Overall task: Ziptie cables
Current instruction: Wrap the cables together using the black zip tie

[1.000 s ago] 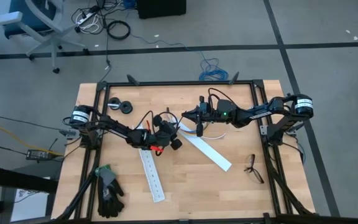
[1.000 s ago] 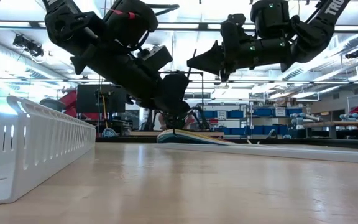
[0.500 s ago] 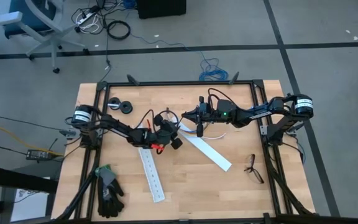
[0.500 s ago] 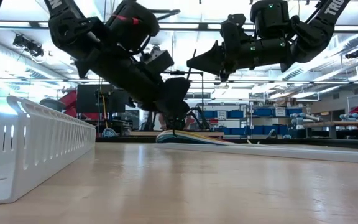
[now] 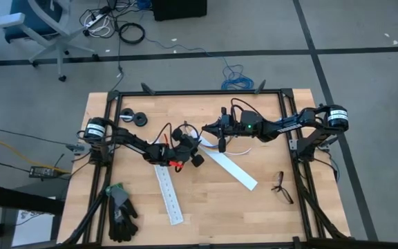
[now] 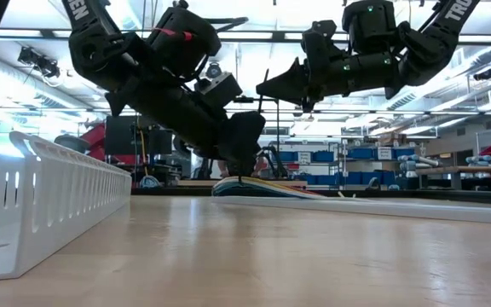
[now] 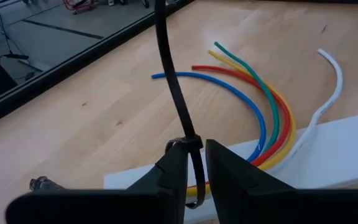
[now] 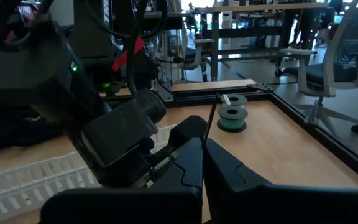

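Ziptie pinched beside the cables, loop not yet pulled tight

Nearest in the left wrist view, the ziptie (image 7: 178, 99) is seen as a thin, glossy black plastic strip, gripped between the two dark fingers of the left gripper (image 7: 194, 163), which is closed on it low over the middle of the tabletop (image 7: 104, 118). Below the fingers the strip appears to curl round, so a loop may be started; whether it encircles the wires cannot be told. Just beyond lie the cables (image 7: 263, 106), smooth round insulated wires in blue, red, yellow, green and white, fanned in a shared curve and resting partly on a flat white plastic strip (image 7: 347, 149). They look loose and unbundled, so gathering and cinching are judged still to be done.

Farther across, the right gripper (image 8: 202, 149) is held shut on the strip's upper end, raised above the tabletop close to the left arm. In the high view a long white slotted strip (image 5: 169, 195) lies nearer the front edge, dark gloves (image 5: 121, 216) at the left front corner and spectacles (image 5: 280, 187) at the right.
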Motion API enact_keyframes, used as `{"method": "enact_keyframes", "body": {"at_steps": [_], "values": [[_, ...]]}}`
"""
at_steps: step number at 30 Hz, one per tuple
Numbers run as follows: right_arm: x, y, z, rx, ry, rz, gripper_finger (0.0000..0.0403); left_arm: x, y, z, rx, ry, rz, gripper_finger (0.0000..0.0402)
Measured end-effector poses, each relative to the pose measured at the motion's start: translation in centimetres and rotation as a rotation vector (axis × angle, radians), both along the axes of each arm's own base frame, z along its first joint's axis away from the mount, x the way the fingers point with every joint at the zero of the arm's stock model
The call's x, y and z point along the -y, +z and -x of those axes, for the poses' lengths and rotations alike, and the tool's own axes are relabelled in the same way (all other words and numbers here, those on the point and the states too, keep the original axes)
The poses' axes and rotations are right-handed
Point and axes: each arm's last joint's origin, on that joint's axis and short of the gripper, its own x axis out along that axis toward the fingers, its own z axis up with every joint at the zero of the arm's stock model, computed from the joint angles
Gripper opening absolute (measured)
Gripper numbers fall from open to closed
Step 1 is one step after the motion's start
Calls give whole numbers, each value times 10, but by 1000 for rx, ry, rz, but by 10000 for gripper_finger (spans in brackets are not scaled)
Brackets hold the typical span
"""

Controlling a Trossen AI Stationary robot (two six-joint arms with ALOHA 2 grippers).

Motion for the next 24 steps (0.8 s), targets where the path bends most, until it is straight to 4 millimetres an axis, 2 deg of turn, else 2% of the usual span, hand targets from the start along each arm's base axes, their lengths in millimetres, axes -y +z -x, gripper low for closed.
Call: {"method": "enact_keyframes", "body": {"at_steps": [16,24], "values": [[0,-4,0,-41,-1,-21,0,0,0,0,7,2,3,66],[0,-4,0,-40,10,-22,0,0,1,0,5,0,0,91]]}}
